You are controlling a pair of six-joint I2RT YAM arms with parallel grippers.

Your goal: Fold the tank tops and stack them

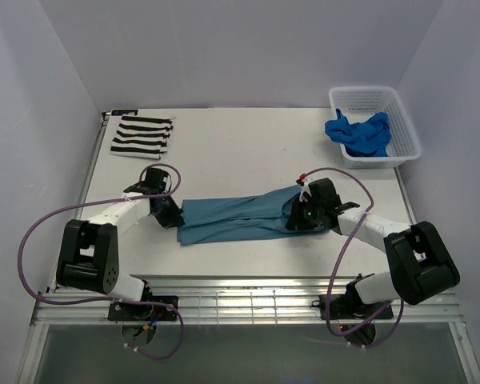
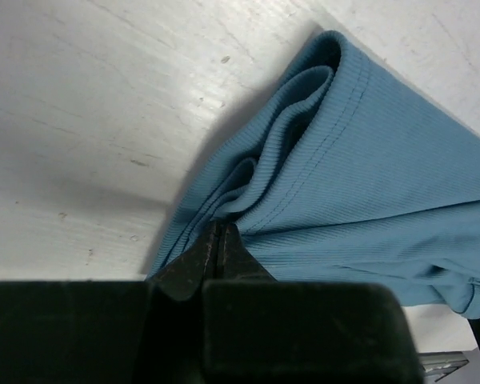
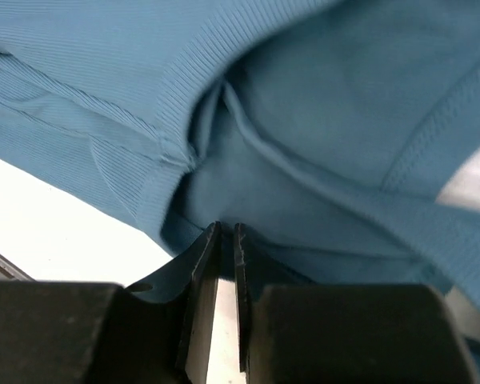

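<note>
- the teal-blue tank top point(image 1: 232, 220) is laid out long on the table point(image 1: 240, 152), near the front edge, and it is stretched between the two arms.
- its long line is run from side to side, so one end is found at each gripper and no reaching is needed by either arm.
- the left end is pinched by the left gripper point(image 2: 220, 228). the fingers are pressed tight together on a bunch of folds at the edge of the cloth.
- the right end is met by the right gripper point(image 3: 224, 228). a thin slit is seen between its two fingers, and the cloth is right at the tips.
- it cannot be told for sure if the cloth is gripped there or only touched, because the view is so close.
- the top is seen about as wide at the left end as at the right end.
- for the next fold, one end most likely has to be carried along that long line and laid over the other end. the left end is judged to be the one that is surely held.
- the striped tank top point(image 1: 142, 134) is seen folded flat at the far left corner, well apart from the grippers and nearer the left arm.
- the royal blue tank top point(image 1: 358, 132) is heaped in the white basket point(image 1: 366, 90) at the far right corner, nearer the right arm.
</note>
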